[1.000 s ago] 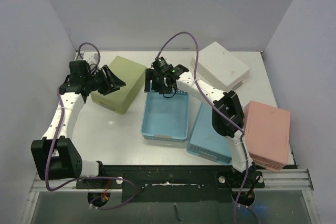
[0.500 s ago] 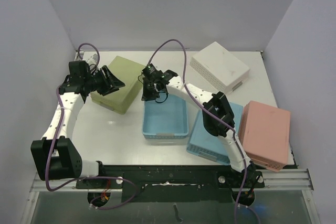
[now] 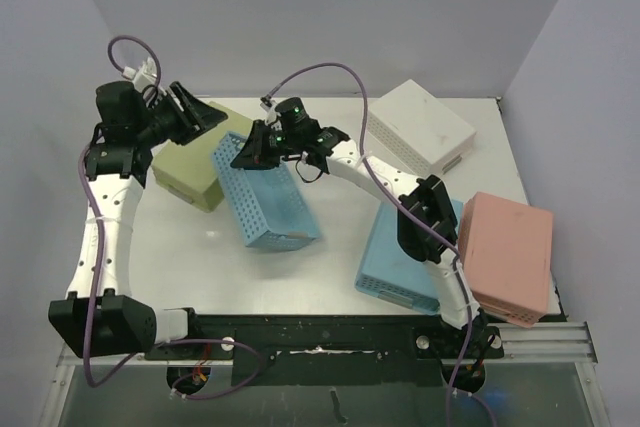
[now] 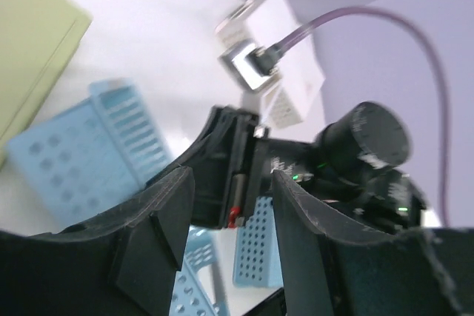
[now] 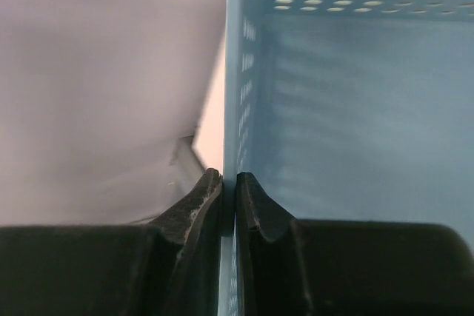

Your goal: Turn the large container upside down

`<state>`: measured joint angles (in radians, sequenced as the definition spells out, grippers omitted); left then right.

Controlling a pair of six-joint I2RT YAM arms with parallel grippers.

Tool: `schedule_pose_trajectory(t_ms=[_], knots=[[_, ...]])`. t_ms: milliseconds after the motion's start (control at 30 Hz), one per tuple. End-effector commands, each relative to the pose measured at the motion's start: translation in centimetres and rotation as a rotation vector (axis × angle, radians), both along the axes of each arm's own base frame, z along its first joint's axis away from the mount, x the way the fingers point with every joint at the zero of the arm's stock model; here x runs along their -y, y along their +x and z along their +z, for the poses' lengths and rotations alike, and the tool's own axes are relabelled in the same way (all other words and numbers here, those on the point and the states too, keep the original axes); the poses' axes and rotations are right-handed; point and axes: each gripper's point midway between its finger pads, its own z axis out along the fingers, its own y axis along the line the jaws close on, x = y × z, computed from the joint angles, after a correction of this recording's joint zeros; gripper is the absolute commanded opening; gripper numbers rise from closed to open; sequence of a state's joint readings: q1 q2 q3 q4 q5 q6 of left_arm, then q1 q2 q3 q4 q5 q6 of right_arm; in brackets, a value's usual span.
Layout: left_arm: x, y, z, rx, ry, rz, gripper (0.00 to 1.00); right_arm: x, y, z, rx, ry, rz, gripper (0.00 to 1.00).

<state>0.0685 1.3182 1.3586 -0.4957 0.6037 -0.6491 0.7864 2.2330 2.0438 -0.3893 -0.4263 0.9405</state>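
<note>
The large container (image 3: 268, 203), a light blue perforated basket, is tipped up on its side in the middle of the table, its pierced side wall facing the camera in the top view. My right gripper (image 3: 250, 154) is shut on its upper wall; in the right wrist view the thin blue wall (image 5: 333, 109) runs between the closed right gripper (image 5: 229, 183). My left gripper (image 3: 205, 115) hangs open above the olive box, apart from the basket. In the left wrist view the left gripper (image 4: 231, 205) holds nothing, with the basket (image 4: 81, 160) below.
An olive box (image 3: 188, 165) lies at the left, just behind the tipped basket. A white container (image 3: 420, 127) sits at the back right, a pink one (image 3: 510, 252) at the right edge, and another blue container (image 3: 398, 255) lies upside down beside it.
My right gripper shut on the basket's far wall and lifted it, tipping the basket up toward the left. The left arm rose and drew back, staying open.
</note>
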Motion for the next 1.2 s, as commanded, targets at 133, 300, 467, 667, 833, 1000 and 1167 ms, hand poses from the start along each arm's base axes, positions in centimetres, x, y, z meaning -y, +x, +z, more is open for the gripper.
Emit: schedule_pose_trajectory(t_ms=[133,300,467,667,833,1000,1167], knots=[[0.7,-1.0,10.0,0.249,-0.066,-0.02,0.45,-0.2,-5.1,14.2,-0.028,0.715,0.271,0.0],[0.8,-0.8,8.7,0.227,-0.077,-0.028,0.45,3.0,-4.4,12.0,-0.114,0.819,0.248,0.0],[0.9,-0.9,7.6,0.207,-0.076,-0.037,0.45,6.1,-3.1,7.5,-0.223,0.802,0.157,0.0],[1.0,-0.8,6.6,0.186,-0.074,-0.041,0.45,10.9,-2.2,1.8,-0.301,0.757,0.02,0.0],[1.0,-0.9,6.1,0.176,-0.073,-0.048,0.45,15.5,-0.2,-3.9,-0.296,0.492,-0.125,0.39],[0.8,-0.5,4.4,0.14,-0.053,-0.033,0.5,19.8,3.4,-6.1,-0.114,-0.045,-0.219,0.69],[-0.4,0.0,1.4,0.062,0.078,0.025,0.62,24.8,6.2,-4.1,0.033,-0.4,-0.334,0.84]])
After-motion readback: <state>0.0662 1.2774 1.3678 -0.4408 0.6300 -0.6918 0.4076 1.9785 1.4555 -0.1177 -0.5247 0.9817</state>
